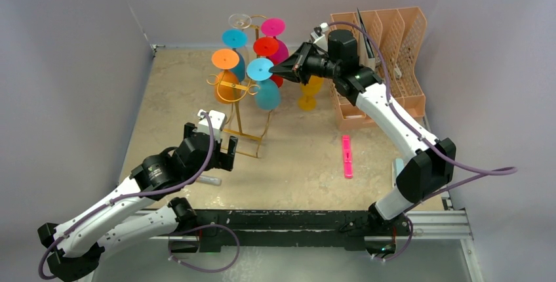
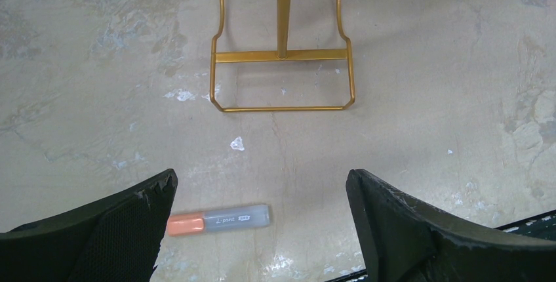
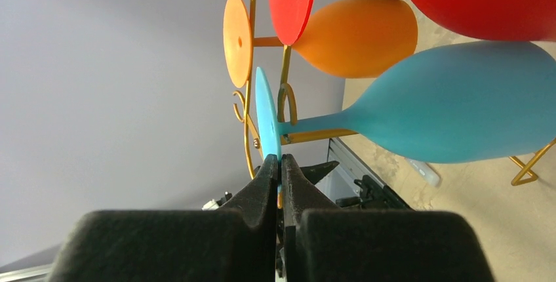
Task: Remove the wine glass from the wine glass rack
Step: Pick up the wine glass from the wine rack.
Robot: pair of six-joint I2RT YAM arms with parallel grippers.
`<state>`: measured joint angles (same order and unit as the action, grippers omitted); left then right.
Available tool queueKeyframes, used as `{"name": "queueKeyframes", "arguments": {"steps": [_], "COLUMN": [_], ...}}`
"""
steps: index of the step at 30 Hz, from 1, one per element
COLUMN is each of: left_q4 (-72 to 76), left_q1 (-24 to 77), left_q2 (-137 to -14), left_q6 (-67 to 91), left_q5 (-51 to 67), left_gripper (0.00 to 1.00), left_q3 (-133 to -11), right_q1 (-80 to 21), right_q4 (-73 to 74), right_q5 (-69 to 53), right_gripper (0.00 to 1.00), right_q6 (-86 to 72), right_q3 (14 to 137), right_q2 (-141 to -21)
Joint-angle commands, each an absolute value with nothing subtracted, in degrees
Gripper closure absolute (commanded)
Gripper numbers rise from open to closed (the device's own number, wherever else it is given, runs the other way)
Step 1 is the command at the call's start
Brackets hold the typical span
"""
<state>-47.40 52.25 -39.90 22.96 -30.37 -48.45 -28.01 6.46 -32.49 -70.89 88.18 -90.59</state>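
Between right gripper (image 3: 280,167) jaws, blue glass (image 3: 452,108) foot pinched; grasp done, you slide it off rack (image 3: 315,136) hook next; left gripper (image 2: 262,193) spread

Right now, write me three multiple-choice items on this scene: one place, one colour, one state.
1. What colour is the wine glass whose foot the right claw pinches? A. Red. B. Light blue. C. Orange.
2. Where is the grey pen? A. In the right claw. B. On the table by the left claw. C. Inside the wine glass.
3. The left claw is: A. Open. B. Shut on the pen. C. Shut on the wine glass.
Key: 1 B, the claw closes on the light-blue disc; 2 B, it lies flat on bare tabletop; 3 A, it gapes wide, holding nothing.
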Motion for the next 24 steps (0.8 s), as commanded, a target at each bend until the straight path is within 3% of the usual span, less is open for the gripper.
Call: {"name": "queueKeyframes", "arguments": {"steps": [1, 24], "left_q4": [-45.62, -45.97], "left_q1": [52.03, 52.03], "left_q2": [-39.68, -39.46], "left_q6": [22.06, 22.32], "left_q5": [-30.23, -29.96], "left_gripper": [0.00, 0.00], "left_q3": [-49.42, -49.40], "right_q1": [-28.21, -27.94], "right_q4": [5.18, 1.07], "right_q5": [-32.72, -33.75], "right_gripper": [1.00, 0.93], "right_q6": [-70.83, -76.03], "right_q3": [90.66, 91.83], "right_q2": [-89.03, -93.93]}}
